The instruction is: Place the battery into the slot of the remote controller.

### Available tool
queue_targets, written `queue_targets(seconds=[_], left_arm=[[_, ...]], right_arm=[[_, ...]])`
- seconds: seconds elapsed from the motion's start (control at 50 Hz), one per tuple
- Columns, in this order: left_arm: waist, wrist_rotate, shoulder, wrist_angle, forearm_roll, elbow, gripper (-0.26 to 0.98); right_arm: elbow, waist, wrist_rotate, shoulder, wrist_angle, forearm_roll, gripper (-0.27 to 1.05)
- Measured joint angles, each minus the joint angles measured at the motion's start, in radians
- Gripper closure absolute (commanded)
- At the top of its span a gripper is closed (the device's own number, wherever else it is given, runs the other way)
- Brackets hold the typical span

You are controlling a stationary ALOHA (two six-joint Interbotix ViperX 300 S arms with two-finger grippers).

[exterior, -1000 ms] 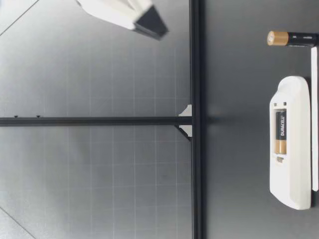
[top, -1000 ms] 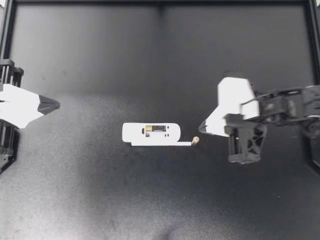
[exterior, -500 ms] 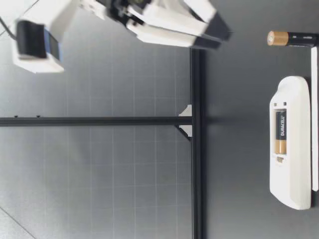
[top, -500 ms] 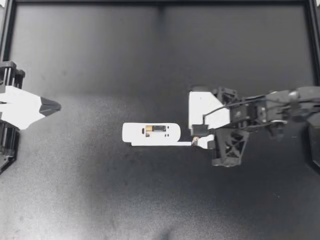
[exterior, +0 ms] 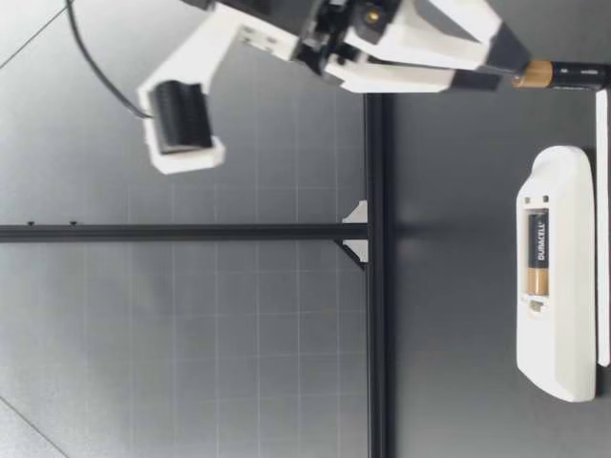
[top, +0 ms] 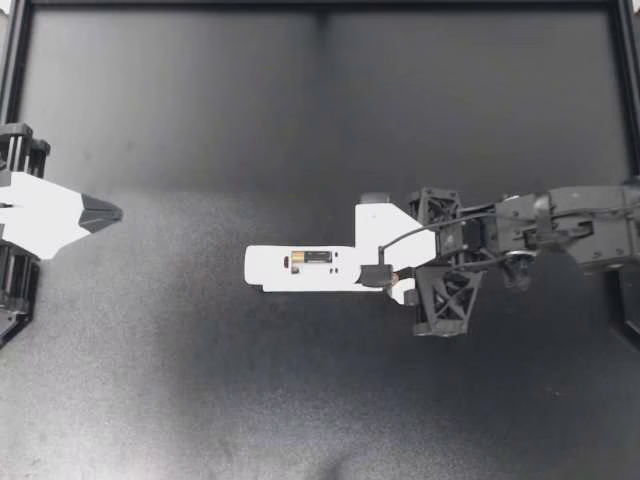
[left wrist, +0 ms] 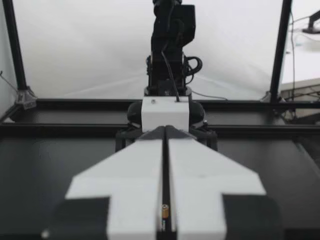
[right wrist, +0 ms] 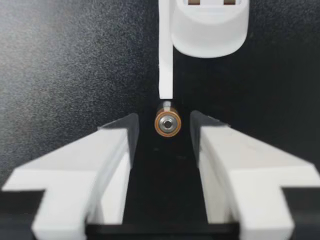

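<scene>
At middle right of frame, right gripper (top: 384,270) tips down to table (top: 200,400). Its fingers are apart and hold nothing. Between them on table stands loose battery (right wrist: 167,124), gap on each side, end facing wrist camera. At frame middle lies remote (top: 300,268), just past loose battery. In its slot sits second battery (top: 312,257). Along remote lies thin white strip (top: 320,289), end near loose battery. At left edge, left gripper (top: 108,211) has fingers pressed together, empty.

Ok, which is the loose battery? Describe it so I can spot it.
Find the white remote controller mid-table. Off its end, between the open fingers of my right gripper, the loose battery stands upright, gold end up; the other battery lies in the remote's slot.
</scene>
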Motion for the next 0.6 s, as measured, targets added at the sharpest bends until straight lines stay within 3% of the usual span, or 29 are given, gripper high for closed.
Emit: queue_targets(seconds=[0.34,0.6], left_arm=[[-0.002,0.0,0.0,0.0,0.0,0.0,0.86],[0.0,0.0,0.0,0.0,0.0,0.0,0.86]], right_arm=[[-0.015,0.0,-0.002,0.044,0.0,-0.005,0.35],[-0.017,0.0,-0.002,0.048,0.002,-0.009,0.46]])
